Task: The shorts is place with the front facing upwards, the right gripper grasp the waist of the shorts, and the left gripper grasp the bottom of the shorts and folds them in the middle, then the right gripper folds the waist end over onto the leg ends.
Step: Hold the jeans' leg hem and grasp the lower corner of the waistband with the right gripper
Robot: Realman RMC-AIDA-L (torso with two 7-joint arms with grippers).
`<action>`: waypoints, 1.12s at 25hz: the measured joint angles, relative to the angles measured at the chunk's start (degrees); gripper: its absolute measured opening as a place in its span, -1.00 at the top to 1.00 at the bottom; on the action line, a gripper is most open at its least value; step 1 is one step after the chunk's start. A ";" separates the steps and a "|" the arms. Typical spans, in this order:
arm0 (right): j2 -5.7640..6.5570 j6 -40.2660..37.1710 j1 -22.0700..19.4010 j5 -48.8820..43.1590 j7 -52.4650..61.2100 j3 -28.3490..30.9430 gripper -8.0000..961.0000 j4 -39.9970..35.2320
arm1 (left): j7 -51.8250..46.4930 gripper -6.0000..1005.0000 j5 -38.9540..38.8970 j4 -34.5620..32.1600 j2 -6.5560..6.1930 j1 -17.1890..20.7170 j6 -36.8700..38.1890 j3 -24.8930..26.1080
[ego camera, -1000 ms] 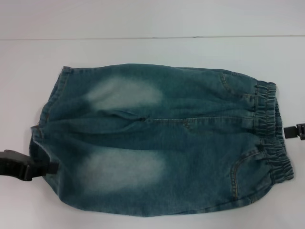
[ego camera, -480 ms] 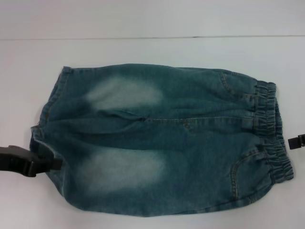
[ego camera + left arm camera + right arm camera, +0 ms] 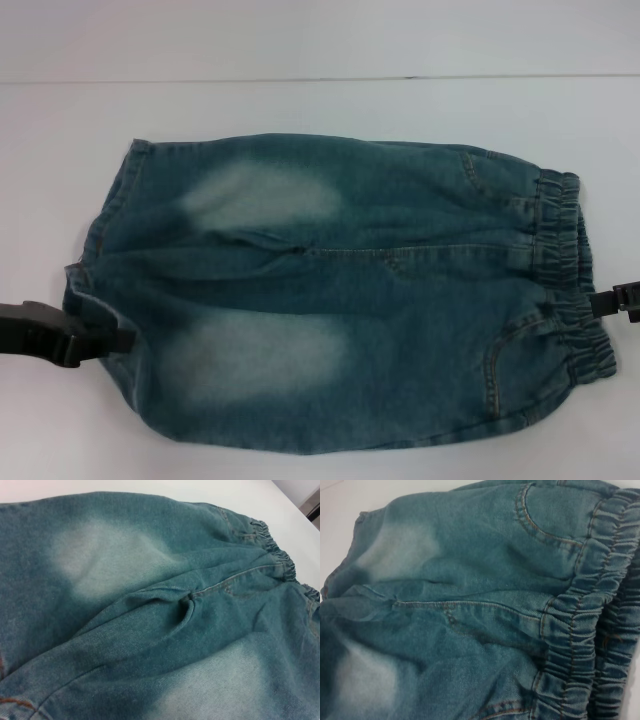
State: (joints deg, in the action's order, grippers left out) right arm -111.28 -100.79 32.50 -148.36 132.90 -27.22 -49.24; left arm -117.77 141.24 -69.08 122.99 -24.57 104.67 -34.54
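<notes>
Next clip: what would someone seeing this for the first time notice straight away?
The shorts fill the middle of the white table, lying flat with waistband toward the robot's right and two pale faded patches nearer the leg ends. The left gripper reaches in at the leg hem, and the right gripper is at the waistband edge.

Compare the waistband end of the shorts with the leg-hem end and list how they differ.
The waistband is ruched, gathered elastic in ridges; the leg hems are flat and straight-stitched. The waistband lies at the right of the shorts, the hems at the left. The right gripper meets the waistband's edge; the left gripper meets the nearer hem. Pale faded patches sit near the hems; curved pocket seams sit near the waistband. Both are blue-green denim, flat on the white table.
</notes>
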 joint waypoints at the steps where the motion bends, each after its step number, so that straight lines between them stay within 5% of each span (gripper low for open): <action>1: 0.01 0.00 0.01 0.00 0.00 -0.01 -0.90 0.01 | 0.00 0.93 -0.01 0.00 -0.01 -0.02 0.00 0.00; 28: -0.16 2.47 -0.07 -0.08 -1.27 0.39 -0.90 3.88 | -0.36 0.93 0.53 2.28 0.14 -1.86 -1.06 0.00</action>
State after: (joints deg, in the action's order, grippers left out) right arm -111.45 -98.32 32.43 -148.45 131.64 -26.83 -45.36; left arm -118.13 141.77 -66.79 123.14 -26.43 103.61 -34.54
